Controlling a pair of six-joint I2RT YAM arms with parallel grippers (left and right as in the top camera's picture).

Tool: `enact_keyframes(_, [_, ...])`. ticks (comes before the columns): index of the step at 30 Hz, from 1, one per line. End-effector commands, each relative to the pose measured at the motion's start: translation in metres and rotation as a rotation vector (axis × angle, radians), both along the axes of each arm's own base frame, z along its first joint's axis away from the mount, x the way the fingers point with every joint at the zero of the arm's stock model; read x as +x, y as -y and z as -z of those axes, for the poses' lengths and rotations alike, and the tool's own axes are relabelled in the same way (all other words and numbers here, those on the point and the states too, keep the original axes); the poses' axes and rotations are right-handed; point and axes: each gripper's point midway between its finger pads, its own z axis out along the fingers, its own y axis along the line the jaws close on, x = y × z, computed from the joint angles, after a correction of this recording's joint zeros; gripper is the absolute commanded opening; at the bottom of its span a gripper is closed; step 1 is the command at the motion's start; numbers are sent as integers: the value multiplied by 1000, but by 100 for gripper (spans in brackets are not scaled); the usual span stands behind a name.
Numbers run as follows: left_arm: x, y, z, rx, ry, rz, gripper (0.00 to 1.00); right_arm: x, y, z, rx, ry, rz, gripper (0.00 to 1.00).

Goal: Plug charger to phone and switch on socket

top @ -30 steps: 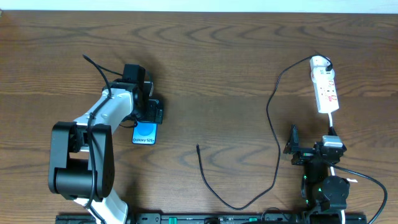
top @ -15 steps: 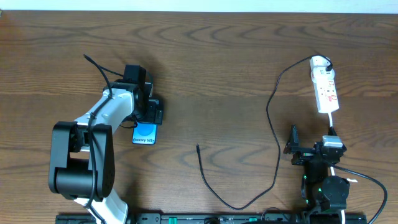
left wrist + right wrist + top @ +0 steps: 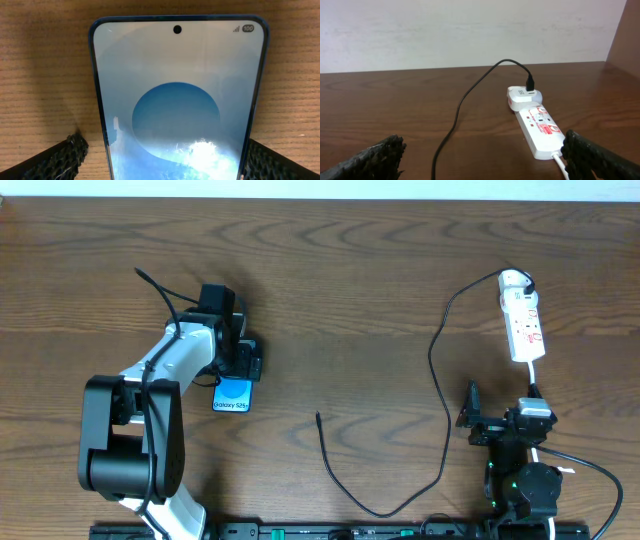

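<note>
Two open, empty claws: my right claw (image 3: 468, 412) hangs short of the socket (image 3: 522, 320), my left claw (image 3: 243, 370) straddles the phone (image 3: 177, 100); an uneven squeeze could skid it from the charger (image 3: 437, 370) tip

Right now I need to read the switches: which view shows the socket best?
The right wrist view: the socket lies close and unobstructed, red-marked top facing up. Overhead shows it small, far right. The left wrist view shows only the phone.

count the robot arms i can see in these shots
2. The left arm reaches over the phone on the left side. The right arm sits on the right, close to the socket. None seems hidden.
</note>
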Motion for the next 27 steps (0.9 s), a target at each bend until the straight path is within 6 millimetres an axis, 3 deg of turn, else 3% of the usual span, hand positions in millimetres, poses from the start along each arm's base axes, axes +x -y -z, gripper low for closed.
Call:
enact_keyframes(1, [-24, -5, 20, 18, -95, -22, 99, 0, 0, 0, 12, 3, 5, 99])
enact_keyframes(27, [-25, -9, 20, 41, -101, -23, 99, 0, 0, 0, 12, 3, 5, 99])
